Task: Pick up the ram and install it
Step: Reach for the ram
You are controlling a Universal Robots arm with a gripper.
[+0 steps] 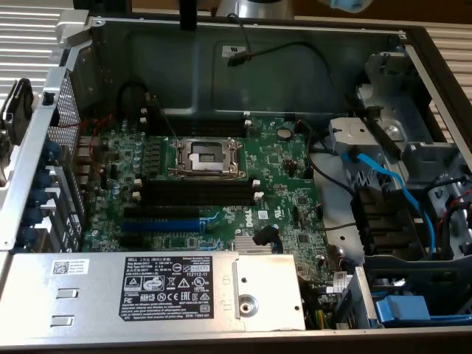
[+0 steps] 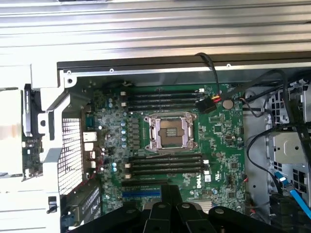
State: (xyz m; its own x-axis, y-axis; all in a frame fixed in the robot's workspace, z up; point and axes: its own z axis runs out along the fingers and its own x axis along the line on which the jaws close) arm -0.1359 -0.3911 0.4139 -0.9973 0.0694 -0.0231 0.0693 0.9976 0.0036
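Several empty memory slots (image 2: 165,162) lie beneath the closed claw (image 2: 169,194). I judge the pick is not yet made; grasping the ram needs the claw opened first.

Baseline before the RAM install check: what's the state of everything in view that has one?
computer case: open, inside exposed.
CPU socket: bare, no cooler on it.
black memory slots between the socket and the blue slot: empty, no stick seated.
blue expansion slot: empty, no card.
gripper: shut, nothing between its fingers, hanging over the motherboard.
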